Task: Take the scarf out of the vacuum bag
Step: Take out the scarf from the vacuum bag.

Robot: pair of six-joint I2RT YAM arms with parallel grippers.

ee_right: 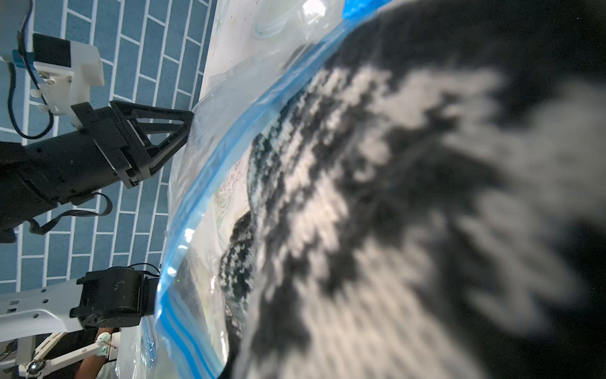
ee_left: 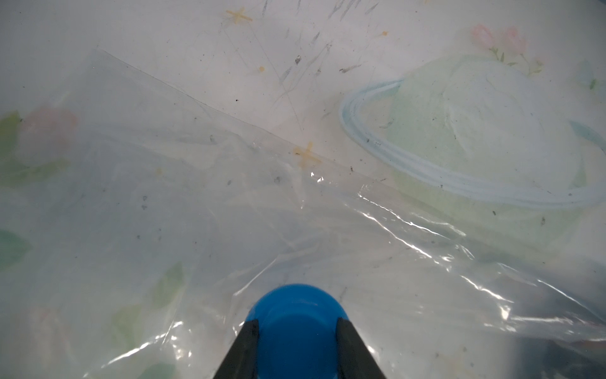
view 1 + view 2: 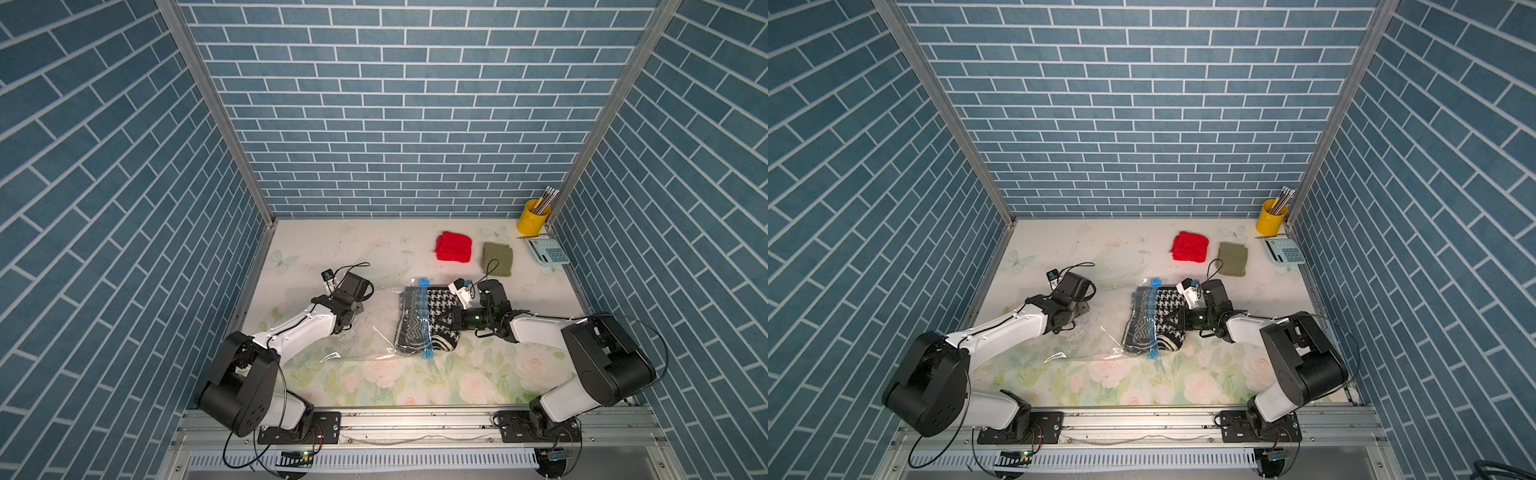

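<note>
The clear vacuum bag [image 3: 365,332] lies flat mid-table, its light-blue zip strip [image 3: 424,316] on the right-hand end. A black-and-white houndstooth scarf [image 3: 434,301] lies across that strip, part inside the bag and part outside to the right. My left gripper [image 2: 298,323] points down on the bag's left part, shut on the round blue valve cap [image 2: 296,302]. My right gripper [image 3: 445,319] is shut on the scarf outside the zip. In the right wrist view the scarf [image 1: 393,197] fills the frame and hides the fingers, with the zip strip [image 1: 210,164] beside it.
A red knitted cloth [image 3: 454,247] and an olive cloth [image 3: 497,259] lie at the back right. A yellow cup of pencils [image 3: 533,216] and a calculator [image 3: 547,250] sit in the back right corner. Blue brick walls close in three sides.
</note>
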